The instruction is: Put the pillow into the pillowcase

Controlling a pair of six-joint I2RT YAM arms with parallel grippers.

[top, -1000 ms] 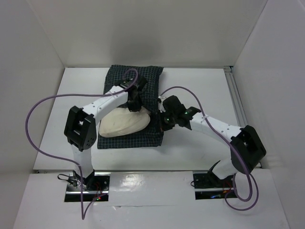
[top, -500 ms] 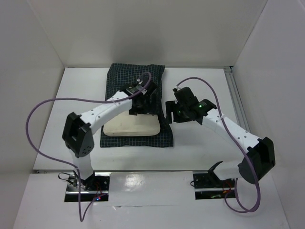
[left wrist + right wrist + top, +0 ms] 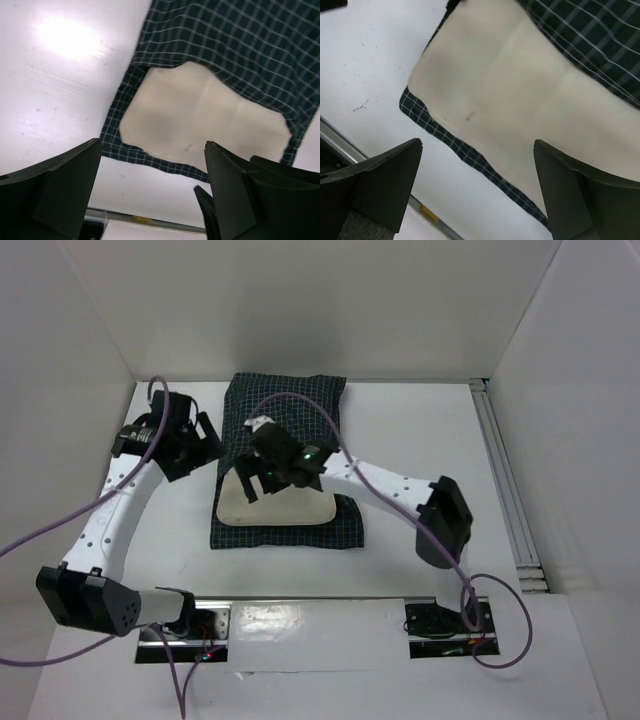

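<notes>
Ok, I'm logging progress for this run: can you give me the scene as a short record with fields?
pillow: far part inside, near end exposed
pillowcase: lying on the table, open end toward the arms
left pincer: open, empty, over the table left of the pillowcase
right pincer: open, empty, above the exposed pillow end
task: not finished

The left arm's black two-finger claw [image 3: 152,150] hangs over the glossy white tabletop [image 3: 55,95], its fingers [image 3: 60,190] spread wide with nothing gripped between them. Past the gap lies the soft cream-white pillow [image 3: 205,120], faint seam lines crossing it. The dark navy, white-checked fabric pillowcase [image 3: 240,45] borders the bare part of it, broad cloth on the far side and a narrow band along the nearer edge. A thin metal rail [image 3: 145,222] runs across the bottom.
</notes>
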